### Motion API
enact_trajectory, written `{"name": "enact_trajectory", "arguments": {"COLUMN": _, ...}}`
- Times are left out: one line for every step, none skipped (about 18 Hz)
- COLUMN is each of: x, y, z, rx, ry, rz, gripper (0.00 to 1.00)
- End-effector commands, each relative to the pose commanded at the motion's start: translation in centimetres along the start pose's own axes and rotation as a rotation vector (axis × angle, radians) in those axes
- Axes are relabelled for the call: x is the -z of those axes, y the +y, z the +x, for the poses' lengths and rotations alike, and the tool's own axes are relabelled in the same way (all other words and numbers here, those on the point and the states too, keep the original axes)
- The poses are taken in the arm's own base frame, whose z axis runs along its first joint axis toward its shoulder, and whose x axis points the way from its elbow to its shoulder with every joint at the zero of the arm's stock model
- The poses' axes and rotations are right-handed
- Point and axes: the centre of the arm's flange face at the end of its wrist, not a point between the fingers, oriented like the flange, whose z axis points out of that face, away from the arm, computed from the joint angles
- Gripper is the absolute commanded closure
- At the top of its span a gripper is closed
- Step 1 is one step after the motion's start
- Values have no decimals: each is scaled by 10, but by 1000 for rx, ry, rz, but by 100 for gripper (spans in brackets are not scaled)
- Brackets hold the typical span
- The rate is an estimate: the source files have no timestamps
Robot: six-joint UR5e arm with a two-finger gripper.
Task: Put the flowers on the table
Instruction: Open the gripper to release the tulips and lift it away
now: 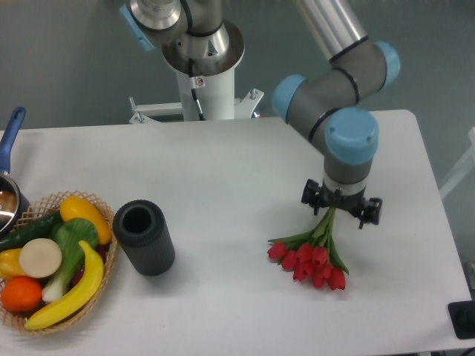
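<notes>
- Your desk (223, 170) shows a plain white matt top, smooth all over.
- The tulips (312, 261) look like smooth, slightly waxy plastic: red buds, green stems.
- You see a dark grey cylinder vase (143, 237) with a matt, finely ribbed wall.
- The basket (104, 278) is rough woven wicker.
- The banana (70, 291) in it looks glossy, like plastic.
- The arm tube (330, 26) is brushed silver metal; its joint caps (350, 136) are smooth blue plastic.

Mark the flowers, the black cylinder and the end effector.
flowers (312, 261): camera view, red buds
black cylinder (148, 245): camera view, ribbed side
end effector (341, 213): camera view, between fingertips
</notes>
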Motion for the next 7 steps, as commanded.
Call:
{"name": "enact_trajectory", "arguments": {"x": 0, "y": 12, "z": -4, "rx": 21, "ry": 1, "rz": 4, "gripper": 0}}
{"name": "enact_trajectory", "arguments": {"x": 1, "y": 20, "z": -8, "rx": 34, "ry": -1, "rz": 5, "gripper": 0}}
{"name": "enact_trajectory", "arguments": {"x": 4, "y": 22, "z": -8, "rx": 36, "ry": -5, "rz": 8, "gripper": 0}}
{"name": "enact_trajectory", "arguments": {"x": 4, "y": 21, "z": -8, "rx": 26, "ry": -5, "rz": 7, "gripper": 0}}
{"name": "enact_trajectory", "arguments": {"x": 4, "y": 22, "z": -8, "rx": 14, "ry": -5, "rz": 6, "gripper": 0}}
{"name": "enact_trajectory", "arguments": {"x": 4, "y": 22, "z": -8, "rx": 0, "ry": -5, "rz": 8, "gripper": 0}}
{"name": "enact_trajectory", "arguments": {"x": 4, "y": 21, "z": -8, "rx": -15, "ry": -1, "rz": 12, "gripper": 0}}
